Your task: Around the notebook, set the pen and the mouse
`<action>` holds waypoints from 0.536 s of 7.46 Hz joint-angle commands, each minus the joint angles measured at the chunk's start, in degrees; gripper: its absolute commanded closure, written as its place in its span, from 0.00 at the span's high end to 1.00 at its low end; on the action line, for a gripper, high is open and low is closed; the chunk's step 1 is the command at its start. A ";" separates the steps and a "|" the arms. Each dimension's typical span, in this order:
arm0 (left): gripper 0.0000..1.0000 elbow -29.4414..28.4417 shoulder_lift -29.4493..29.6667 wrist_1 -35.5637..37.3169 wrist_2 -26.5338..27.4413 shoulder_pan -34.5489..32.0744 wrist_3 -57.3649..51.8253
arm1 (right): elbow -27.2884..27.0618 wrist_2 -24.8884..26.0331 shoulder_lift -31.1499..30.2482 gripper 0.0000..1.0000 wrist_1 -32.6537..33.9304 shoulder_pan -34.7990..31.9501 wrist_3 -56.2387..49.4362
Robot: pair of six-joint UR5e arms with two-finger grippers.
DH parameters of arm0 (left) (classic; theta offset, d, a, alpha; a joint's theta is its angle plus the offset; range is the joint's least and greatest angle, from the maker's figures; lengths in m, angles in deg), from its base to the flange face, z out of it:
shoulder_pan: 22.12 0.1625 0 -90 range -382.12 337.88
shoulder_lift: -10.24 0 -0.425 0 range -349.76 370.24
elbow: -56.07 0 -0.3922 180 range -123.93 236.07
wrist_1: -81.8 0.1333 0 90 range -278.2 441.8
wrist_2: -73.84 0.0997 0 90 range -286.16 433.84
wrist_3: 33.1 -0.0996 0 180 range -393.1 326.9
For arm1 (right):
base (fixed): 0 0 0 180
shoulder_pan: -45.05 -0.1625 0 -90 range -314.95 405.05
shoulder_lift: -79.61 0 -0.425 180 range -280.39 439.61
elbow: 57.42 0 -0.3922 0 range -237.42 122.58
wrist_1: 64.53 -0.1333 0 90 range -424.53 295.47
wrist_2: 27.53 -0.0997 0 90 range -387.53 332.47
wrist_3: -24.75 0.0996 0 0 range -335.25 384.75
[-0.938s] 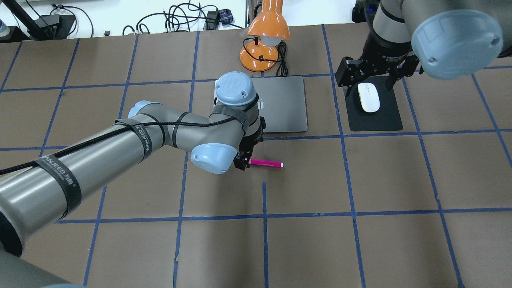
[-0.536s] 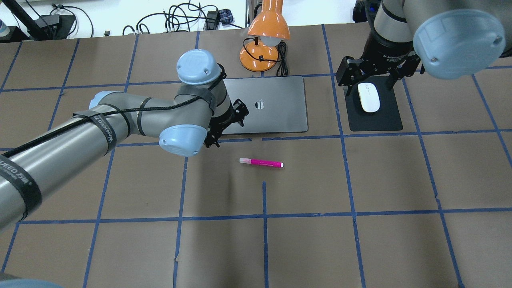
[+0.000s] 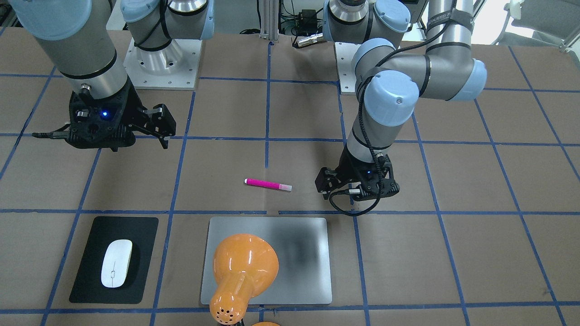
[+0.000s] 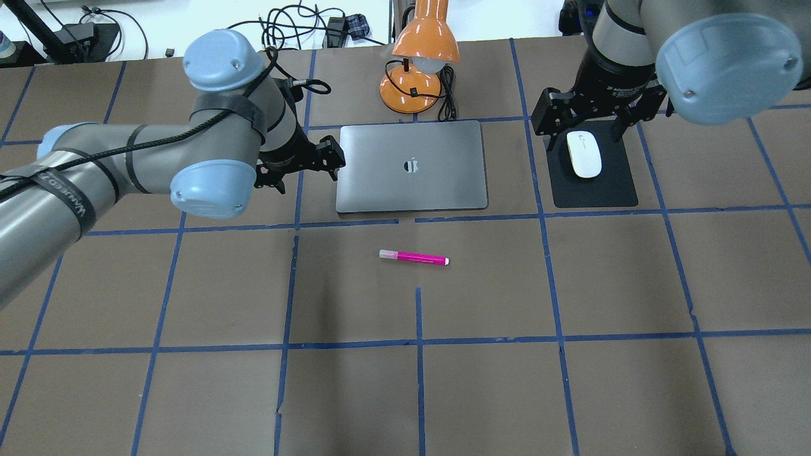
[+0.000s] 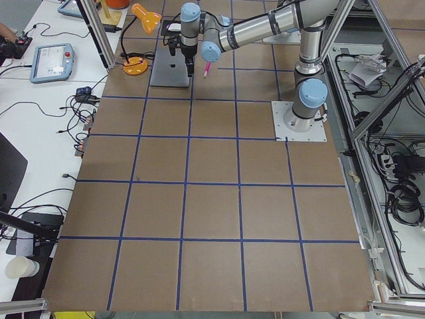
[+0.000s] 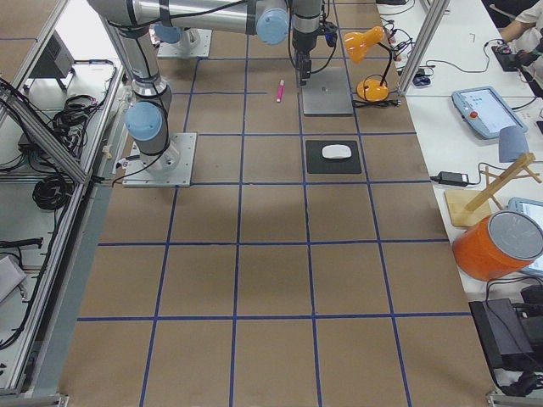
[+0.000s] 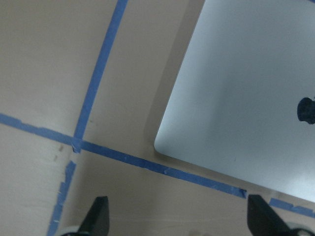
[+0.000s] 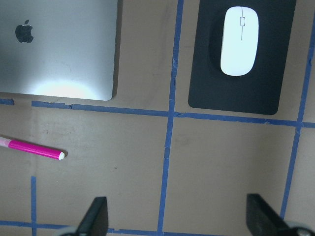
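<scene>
Pen (image 4: 413, 258) lies clear of notebook (image 4: 412, 166) edge.

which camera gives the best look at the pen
Overhead exterior: the pen lies whole and unblocked, both ends clear. Front-facing shows it whole too. Right wrist crops its pale end; side views show a tiny pink sliver; left wrist misses it.

On the worktop (image 4: 570, 380) the notebook (image 4: 412, 166) lies flat, with a lamp (image 4: 418, 63) standing just behind its far edge. To its right, apart from it, the mouse (image 4: 583, 154) rests on a pad (image 4: 595, 190). The pen (image 4: 414, 258) lies before the notebook's near edge, roughly parallel and not touching. The left claw (image 4: 303, 168) hangs beside the notebook's left near corner.
</scene>
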 commanded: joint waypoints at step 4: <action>1.00 -11.07 -9.23 -28.96 5.41 7.16 -18.50 | 0.07 0.24 0.00 1.00 -0.09 0.00 0.00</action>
